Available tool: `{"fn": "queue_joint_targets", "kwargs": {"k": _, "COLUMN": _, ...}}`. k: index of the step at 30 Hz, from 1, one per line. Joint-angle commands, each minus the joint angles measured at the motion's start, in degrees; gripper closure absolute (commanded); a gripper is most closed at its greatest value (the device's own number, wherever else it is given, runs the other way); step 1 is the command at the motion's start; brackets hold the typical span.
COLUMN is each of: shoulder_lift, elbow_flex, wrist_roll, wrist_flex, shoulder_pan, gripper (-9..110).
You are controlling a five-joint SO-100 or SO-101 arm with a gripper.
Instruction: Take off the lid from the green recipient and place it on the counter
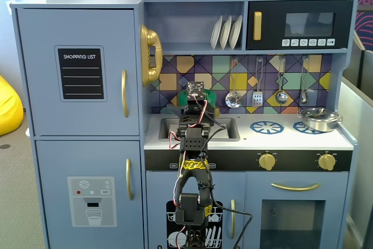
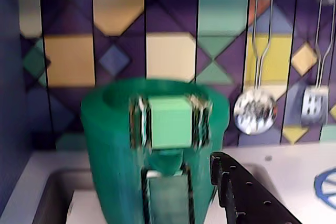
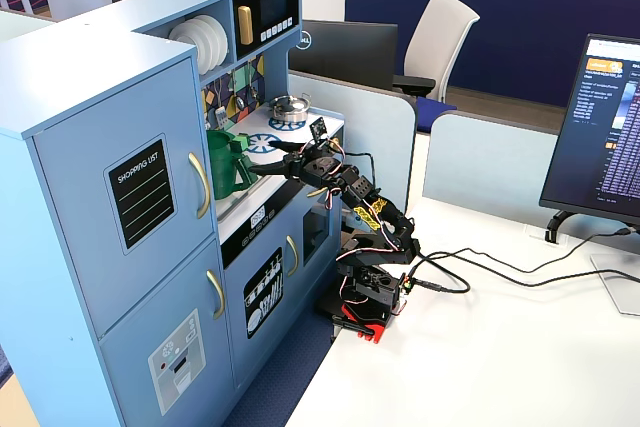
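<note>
The green recipient [image 2: 121, 145] fills the middle of the wrist view, standing at the sink [image 2: 58, 198] end of the white counter [image 1: 291, 138]. Its lighter-green strap handle [image 2: 170, 121] faces the camera. The picture is blurred, so I cannot tell the lid apart from the pot's top rim. In a fixed view the pot [image 3: 222, 162] stands beside the fridge wall, and my gripper [image 3: 262, 169] reaches up to its handle side. One black finger [image 2: 239, 192] shows just right of the handle, apart from it, with nothing held. From the front, the arm hides most of the pot [image 1: 214, 98].
A silver pan [image 1: 319, 119] sits on the right burner ring, and another blue ring [image 1: 267, 126] lies beside the sink. Metal utensils [image 2: 254, 111] hang on the tiled back wall. The shelf and microwave [image 1: 300, 24] overhang the counter.
</note>
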Motion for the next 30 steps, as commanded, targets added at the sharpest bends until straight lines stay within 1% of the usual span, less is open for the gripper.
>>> {"fn": "queue_joint_targets", "kwargs": {"k": 1, "shoulder_lift": -1.14, "elbow_flex": -1.32, "wrist_roll": -0.09, "wrist_flex": -3.96, "shoulder_pan": 1.41, "gripper": 41}}
{"fn": "queue_joint_targets", "kwargs": {"k": 12, "shoulder_lift": -9.76, "elbow_flex": -6.94, "wrist_roll": -0.35, "wrist_flex": -8.17, "shoulder_pan": 0.70, "gripper": 43}}
{"fn": "queue_joint_targets", "kwargs": {"k": 19, "shoulder_lift": -16.44, "elbow_flex": -11.51, "wrist_roll": 0.79, "wrist_flex": -12.39, "shoulder_pan": 2.11, "gripper": 44}}
{"fn": "queue_joint_targets", "kwargs": {"k": 30, "shoulder_lift": -22.06, "elbow_flex": -16.00, "wrist_roll": 1.85, "wrist_flex": -13.54, "shoulder_pan": 2.02, "gripper": 45}}
